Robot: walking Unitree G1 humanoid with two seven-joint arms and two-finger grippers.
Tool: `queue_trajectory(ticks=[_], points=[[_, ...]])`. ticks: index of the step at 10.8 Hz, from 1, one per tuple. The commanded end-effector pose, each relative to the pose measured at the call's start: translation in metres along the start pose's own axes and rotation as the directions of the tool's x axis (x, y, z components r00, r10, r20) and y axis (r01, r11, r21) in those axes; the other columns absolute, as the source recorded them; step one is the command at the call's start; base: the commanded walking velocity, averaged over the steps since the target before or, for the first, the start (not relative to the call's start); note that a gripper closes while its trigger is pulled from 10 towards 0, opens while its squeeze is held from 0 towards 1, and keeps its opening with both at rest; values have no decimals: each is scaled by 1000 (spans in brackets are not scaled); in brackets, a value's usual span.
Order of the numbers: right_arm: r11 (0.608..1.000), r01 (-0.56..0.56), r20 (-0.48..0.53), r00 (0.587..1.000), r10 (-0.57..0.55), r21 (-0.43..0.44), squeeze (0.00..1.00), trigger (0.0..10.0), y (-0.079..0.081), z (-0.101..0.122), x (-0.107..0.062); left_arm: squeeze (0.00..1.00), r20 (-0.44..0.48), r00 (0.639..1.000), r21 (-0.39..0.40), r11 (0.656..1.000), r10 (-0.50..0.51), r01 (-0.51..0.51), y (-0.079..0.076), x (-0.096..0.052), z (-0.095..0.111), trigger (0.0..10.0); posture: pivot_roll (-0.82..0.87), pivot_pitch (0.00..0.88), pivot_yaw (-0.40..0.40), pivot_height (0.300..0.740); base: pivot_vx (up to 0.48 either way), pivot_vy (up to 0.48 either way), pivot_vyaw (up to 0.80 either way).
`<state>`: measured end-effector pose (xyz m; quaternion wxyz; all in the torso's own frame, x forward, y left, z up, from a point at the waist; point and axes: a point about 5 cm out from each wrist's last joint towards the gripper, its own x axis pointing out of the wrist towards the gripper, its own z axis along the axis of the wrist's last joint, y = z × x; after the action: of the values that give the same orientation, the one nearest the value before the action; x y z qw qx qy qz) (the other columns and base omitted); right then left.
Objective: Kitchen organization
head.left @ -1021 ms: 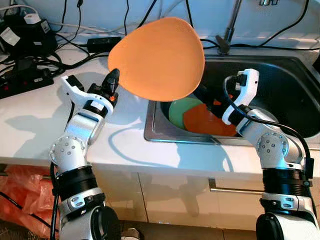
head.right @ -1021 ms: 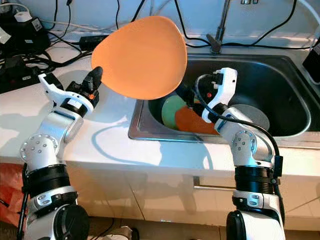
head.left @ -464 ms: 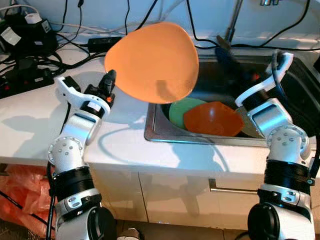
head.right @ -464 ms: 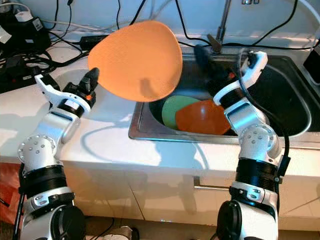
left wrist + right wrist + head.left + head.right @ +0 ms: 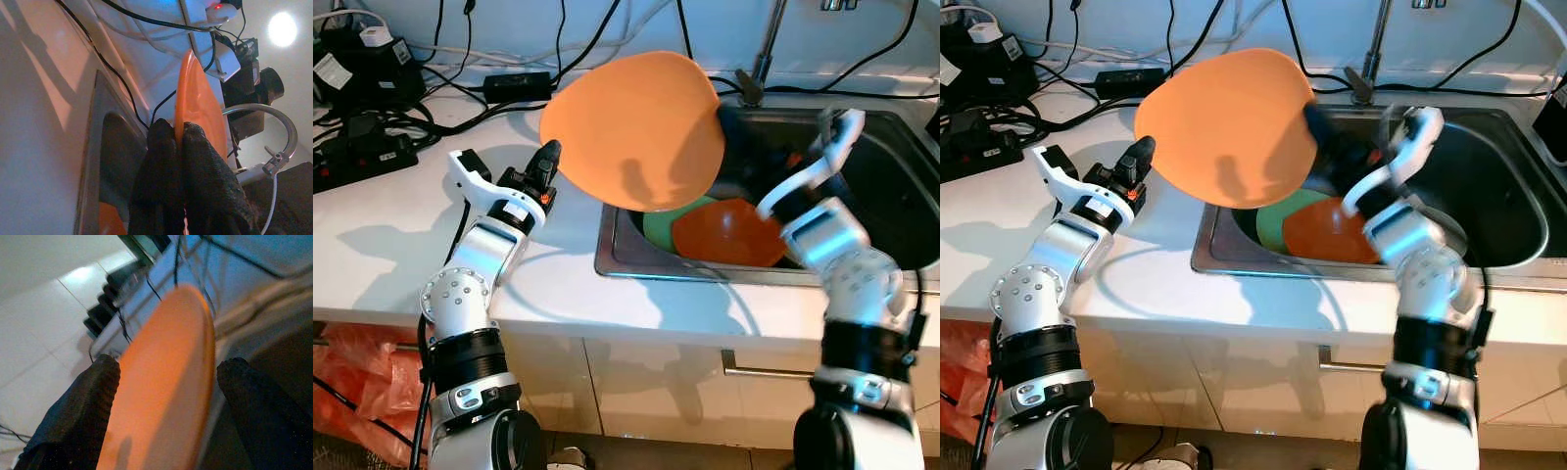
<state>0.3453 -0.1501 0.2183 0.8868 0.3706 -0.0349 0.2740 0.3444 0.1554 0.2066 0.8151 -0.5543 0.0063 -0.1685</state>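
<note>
Orange plate (image 5: 631, 127) held aloft over the sink (image 5: 891, 211) edge, rim clenched at 9 o'clock by left hand (image 5: 548, 162). Right hand (image 5: 166, 382) spread wide at 3 o'clock, straddling the far rim (not yet gripping, likely a handover).

Large round orange plate (image 5: 631, 127) hides the right tool's fingertips and part of the flat green plate (image 5: 658, 217); right arm motion-blurred.

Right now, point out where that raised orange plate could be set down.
Bare white counter between the cable clutter and the sink is free. The sink's left end is crowded with a green plate and an orange bowl; its dark right half looks open.
</note>
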Motion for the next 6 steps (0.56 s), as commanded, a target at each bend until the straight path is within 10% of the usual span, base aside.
queue_trajectory(ticks=[1, 2, 4, 5, 6], points=[[1000, 17, -32, 999, -17, -7, 114, 10000, 0, -6, 1, 0, 14, 996, 14, 996, -88, 88, -17, 3, 4, 0, 116, 65, 40, 740, 0, 0, 0], [1000, 18, -37, 999, -19, -5, 1000, 10000, 0, -8, 2, 0, 15, 996, 15, 996, -88, 88, -16, 3, 4, 0, 119, 65, 39, 740, 0, 0, 0], [1000, 12, -58, 998, -11, 24, 1000, 10000, 0, -14, 3, 0, 15, 996, 16, 996, -91, 91, -16, 2, 4, 0, 122, 65, 40, 740, 0, 0, 0], [999, -2, -82, 997, 5, 32, 0, 10000, 3, -18, 3, 0, 13, 995, 14, 995, -95, 95, -16, 2, 5, 0, 120, 64, 41, 740, 0, 0, 0], [999, 0, -97, 995, 4, 42, 0, 10000, 3, -20, 4, 0, 9, 994, 12, 994, -104, 104, -17, 2, 4, 0, 120, 61, 41, 740, 0, 0, 0]])
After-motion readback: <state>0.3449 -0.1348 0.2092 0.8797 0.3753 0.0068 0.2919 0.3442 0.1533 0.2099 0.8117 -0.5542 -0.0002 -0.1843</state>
